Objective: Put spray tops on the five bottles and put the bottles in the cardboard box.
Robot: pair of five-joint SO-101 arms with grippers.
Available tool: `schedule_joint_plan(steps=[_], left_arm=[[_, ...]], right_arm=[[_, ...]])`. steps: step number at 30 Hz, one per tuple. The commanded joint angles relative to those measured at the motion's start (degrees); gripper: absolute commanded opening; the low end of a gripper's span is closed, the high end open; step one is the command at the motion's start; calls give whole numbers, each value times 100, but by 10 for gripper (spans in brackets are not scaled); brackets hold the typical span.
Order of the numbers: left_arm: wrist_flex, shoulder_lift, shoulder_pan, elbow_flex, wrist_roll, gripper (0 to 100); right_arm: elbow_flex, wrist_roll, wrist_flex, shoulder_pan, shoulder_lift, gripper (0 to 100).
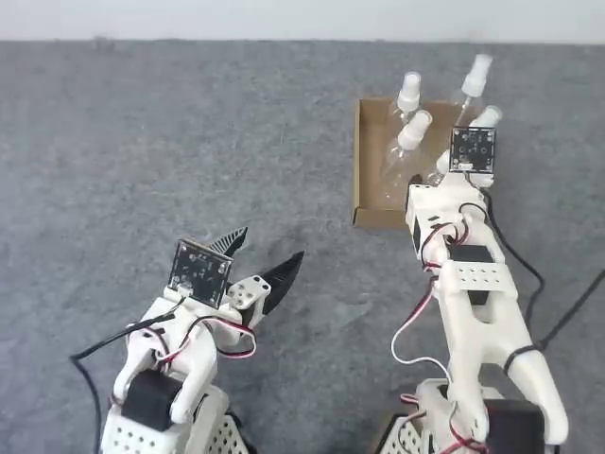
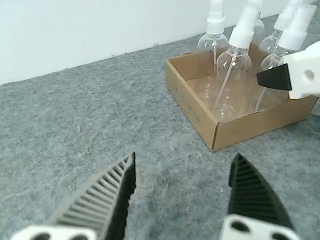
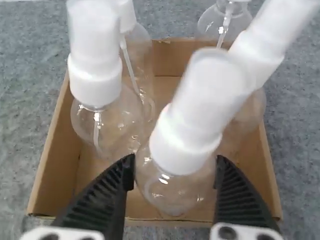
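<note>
The cardboard box [image 1: 357, 161] sits at the back right with several clear bottles [image 1: 408, 104] standing in it, each with a white spray top. My right gripper [image 1: 460, 172] is over the box's near side, opening around a tilted clear bottle [image 3: 175, 190] whose spray top [image 3: 220, 95] leans toward the camera. Its black fingers [image 3: 107, 195] are on either side of the bottle's body, just above the box floor [image 3: 165, 95]. My left gripper [image 1: 265, 253] hovers open over the bare mat, well to the left of the box [image 2: 250, 127], with nothing between its fingers [image 2: 112, 195].
Grey felt mat [image 1: 170, 142] covers the table, with free room left of and in front of the box. The right arm's black finger [image 2: 275, 77] reaches in among the bottles [image 2: 232, 75]. A white wall runs along the back edge.
</note>
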Motion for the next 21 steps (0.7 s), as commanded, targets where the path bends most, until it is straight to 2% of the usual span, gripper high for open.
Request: schedule_joint_plan(steps=[1, 12, 21], left_arm=[[-26, -62, -18, -66, -35, 283], [-26, -62, -18, -66, -35, 283], [-26, -62, -18, -66, -35, 283]], right_arm=[[-35, -9, -92, 13, -66, 184], [-53, -9, -92, 13, -127, 186], [-70, -9, -92, 4, -136, 300]])
